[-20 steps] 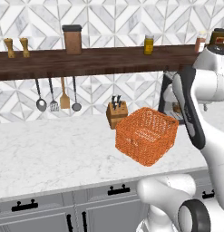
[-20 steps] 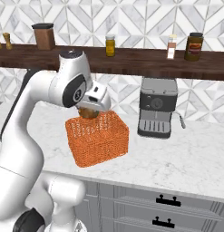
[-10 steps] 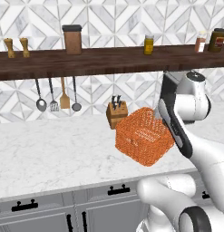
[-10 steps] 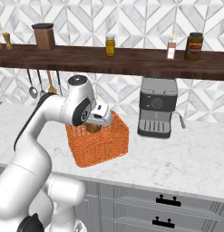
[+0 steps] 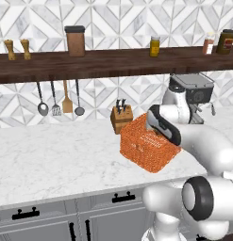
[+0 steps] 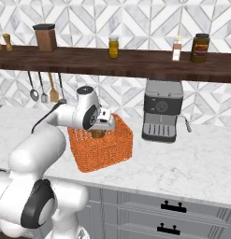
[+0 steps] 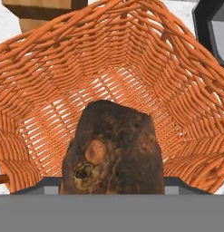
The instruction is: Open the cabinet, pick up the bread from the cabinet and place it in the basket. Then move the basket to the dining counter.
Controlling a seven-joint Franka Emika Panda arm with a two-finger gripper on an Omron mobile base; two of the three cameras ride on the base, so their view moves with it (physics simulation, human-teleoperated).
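Hand view: fingers held the small dark brown oval bread (image 7: 113, 149) directly above the bright orange woven-mesh basket (image 7: 45, 90), floor at twelve o'clock.

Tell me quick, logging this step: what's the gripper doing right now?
Gripper: shut on the bread, holding it down inside the basket.

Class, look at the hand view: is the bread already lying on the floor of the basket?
No. The bread hangs above the woven floor of the basket, close before the camera at the end effector.
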